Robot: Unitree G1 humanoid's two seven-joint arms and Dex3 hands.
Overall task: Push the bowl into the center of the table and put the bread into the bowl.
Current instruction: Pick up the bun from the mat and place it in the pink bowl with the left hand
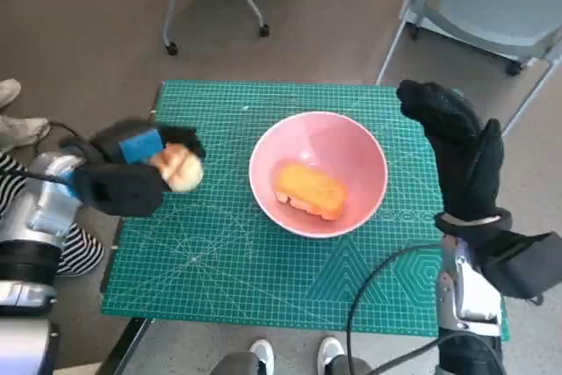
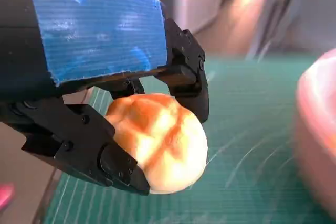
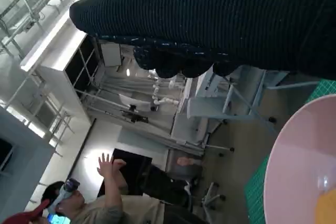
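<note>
A pink bowl (image 1: 351, 151) stands near the middle of the green cutting mat (image 1: 219, 261), with an orange loaf of bread (image 1: 311, 191) lying in it. My left hand (image 1: 132, 169) grips a round golden bread roll (image 1: 182, 168) above the mat, left of the bowl. In the left wrist view the roll (image 2: 160, 148) sits between the black fingers (image 2: 191, 74), and the bowl's rim (image 2: 315, 129) shows blurred beside it. My right hand (image 1: 452, 142) hovers by the bowl's right side with fingers curled and nothing in it. The right wrist view shows the glove (image 3: 226, 19) and the bowl's rim (image 3: 294, 150).
The mat covers the small table. Chair legs on castors (image 1: 215, 2) stand on the floor behind it, another chair (image 1: 492, 6) at the back right. A person's shoes (image 1: 294, 353) show at the front edge, a striped leg (image 1: 75, 248) at the left. A person (image 3: 94, 203) appears in the right wrist view.
</note>
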